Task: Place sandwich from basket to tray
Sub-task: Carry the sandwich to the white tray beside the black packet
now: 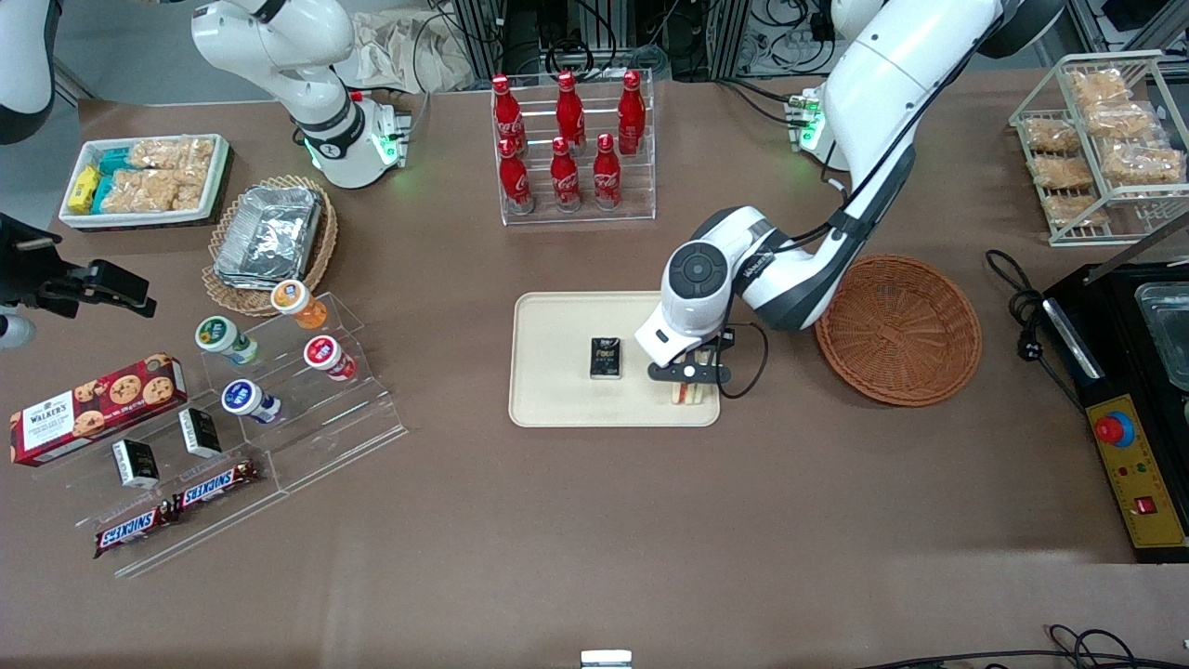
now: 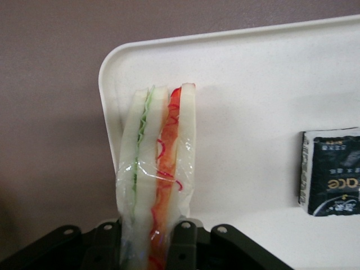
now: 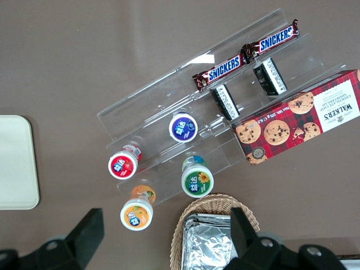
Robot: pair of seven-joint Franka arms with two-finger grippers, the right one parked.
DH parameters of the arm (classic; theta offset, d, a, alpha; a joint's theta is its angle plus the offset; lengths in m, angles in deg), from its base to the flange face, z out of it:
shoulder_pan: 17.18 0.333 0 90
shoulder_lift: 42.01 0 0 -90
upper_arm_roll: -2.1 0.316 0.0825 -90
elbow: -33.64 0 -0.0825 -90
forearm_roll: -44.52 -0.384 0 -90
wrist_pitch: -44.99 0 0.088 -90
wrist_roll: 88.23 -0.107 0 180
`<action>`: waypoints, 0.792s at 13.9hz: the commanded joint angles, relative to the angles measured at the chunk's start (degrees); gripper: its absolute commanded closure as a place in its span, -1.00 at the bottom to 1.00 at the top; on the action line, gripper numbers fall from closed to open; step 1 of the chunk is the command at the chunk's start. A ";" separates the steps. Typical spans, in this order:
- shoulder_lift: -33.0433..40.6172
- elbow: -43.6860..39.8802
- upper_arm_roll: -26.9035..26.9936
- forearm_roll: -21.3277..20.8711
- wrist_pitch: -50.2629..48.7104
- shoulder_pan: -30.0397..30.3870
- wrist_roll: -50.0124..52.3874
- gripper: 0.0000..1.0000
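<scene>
The sandwich (image 2: 157,169) is a plastic-wrapped wedge of white bread with green and orange-red filling, standing on edge. My gripper (image 2: 147,244) is shut on it, one black finger (image 2: 183,242) pressed against each bread face. In the front view the gripper (image 1: 689,373) hangs low over the cream tray (image 1: 557,409), with the sandwich (image 1: 685,394) at the tray corner closest to the basket and to the front camera. I cannot tell whether it touches the tray (image 2: 253,84). The reddish-brown basket (image 1: 898,330) stands empty beside the tray, toward the working arm's end.
A small black packet (image 1: 607,358) lies on the tray near its middle, close to the gripper. A rack of red bottles (image 1: 571,149) stands farther from the front camera than the tray. A black machine (image 1: 1133,390) sits at the working arm's end.
</scene>
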 commanded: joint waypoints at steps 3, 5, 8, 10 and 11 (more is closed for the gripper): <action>-2.27 -1.73 0.38 -2.67 1.33 -0.78 2.25 -0.35; -2.27 -1.73 0.38 -2.67 1.42 -0.78 2.25 -1.00; -1.66 -1.73 0.38 -2.58 1.15 -0.70 2.94 -1.00; -0.69 -1.91 0.38 -2.50 0.72 -0.52 4.17 -1.00; 0.53 -1.91 0.38 -1.97 0.45 -0.26 4.44 -1.00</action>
